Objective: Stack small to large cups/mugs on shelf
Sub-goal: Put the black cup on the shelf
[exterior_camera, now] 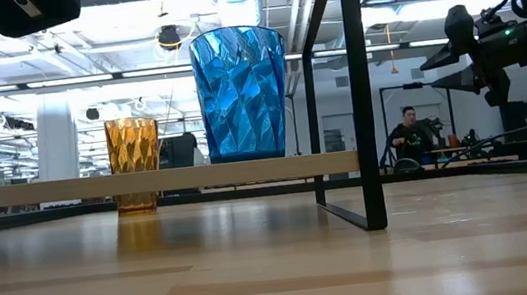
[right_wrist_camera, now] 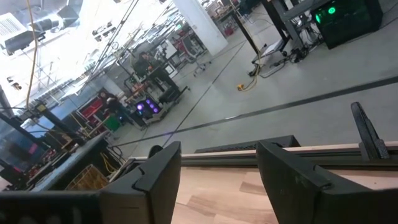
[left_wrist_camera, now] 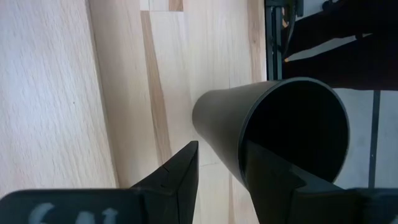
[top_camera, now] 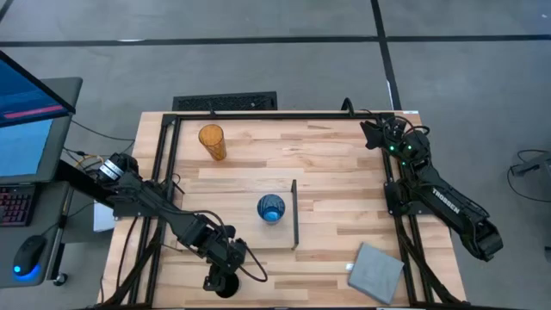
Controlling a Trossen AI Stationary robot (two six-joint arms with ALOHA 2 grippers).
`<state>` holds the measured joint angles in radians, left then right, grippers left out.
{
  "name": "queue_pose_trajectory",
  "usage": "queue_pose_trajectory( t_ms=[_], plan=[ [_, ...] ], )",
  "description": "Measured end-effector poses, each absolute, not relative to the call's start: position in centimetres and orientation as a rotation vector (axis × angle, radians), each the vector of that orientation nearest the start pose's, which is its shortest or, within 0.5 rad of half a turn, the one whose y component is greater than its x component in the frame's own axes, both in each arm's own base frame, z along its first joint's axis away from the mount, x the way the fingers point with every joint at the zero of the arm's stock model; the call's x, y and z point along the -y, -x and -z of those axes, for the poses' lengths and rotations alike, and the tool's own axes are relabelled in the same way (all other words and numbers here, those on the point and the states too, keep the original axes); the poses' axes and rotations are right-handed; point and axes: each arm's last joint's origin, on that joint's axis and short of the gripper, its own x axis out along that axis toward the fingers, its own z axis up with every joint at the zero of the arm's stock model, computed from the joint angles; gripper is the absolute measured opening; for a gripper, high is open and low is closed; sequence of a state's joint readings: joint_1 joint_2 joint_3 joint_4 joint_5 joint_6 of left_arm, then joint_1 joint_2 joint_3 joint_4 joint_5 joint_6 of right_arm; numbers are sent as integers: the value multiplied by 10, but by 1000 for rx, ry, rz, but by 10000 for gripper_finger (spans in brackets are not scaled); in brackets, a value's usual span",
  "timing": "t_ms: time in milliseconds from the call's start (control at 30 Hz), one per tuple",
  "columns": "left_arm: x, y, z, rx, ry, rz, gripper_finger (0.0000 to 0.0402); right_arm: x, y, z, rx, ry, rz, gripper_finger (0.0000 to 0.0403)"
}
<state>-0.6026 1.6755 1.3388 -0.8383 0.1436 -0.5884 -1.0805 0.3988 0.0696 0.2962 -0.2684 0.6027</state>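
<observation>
Left pincer (top_camera: 222,282), seen from above, hung at the tabletop's (top_camera: 344,172) near edge, apart from the shelf (top_camera: 245,215), where the blue cup (top_camera: 270,208) already stood; the orange tumbler (top_camera: 212,142) waited far back and the right pincer (top_camera: 372,133) idled at the far corner. Low down, blue cup (exterior_camera: 242,92) sat on the shelf (exterior_camera: 147,183), tumbler (exterior_camera: 135,165) behind it. At the left wrist, fingers (left_wrist_camera: 180,171) straddled the black cup's (left_wrist_camera: 273,134) wall, not yet grasping it. The right wrist showed its pincer (right_wrist_camera: 217,180) released and empty. Stacking had probably barely begun.
</observation>
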Motion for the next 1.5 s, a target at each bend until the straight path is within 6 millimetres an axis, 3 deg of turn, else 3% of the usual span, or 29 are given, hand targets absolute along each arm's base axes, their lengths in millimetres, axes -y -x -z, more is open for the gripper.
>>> queue_pose_trajectory(
  t_ms=[300, 433, 633, 967, 1267, 1500],
  plan=[
    [198, -283, -240, -1331, 250, 304, 112, 105, -65, -180, 217, -592, 796, 230],
    [198, -283, -240, -1337, 255, 306, 84, 105, -65, -180, 216, -592, 797, 230],
    [199, -283, -240, -1337, 263, 317, 9, 105, -65, -180, 215, -592, 797, 230],
    [198, -283, -241, -1342, 282, 300, 2, 105, -65, -179, 209, -594, 799, 230],
    [177, -274, -262, -1321, 272, 238, 1, 105, -65, -175, 174, -616, 810, 230],
    [138, -256, -293, -1253, 227, 60, 0, 105, -65, -175, 176, -614, 814, 230]
  ],
)
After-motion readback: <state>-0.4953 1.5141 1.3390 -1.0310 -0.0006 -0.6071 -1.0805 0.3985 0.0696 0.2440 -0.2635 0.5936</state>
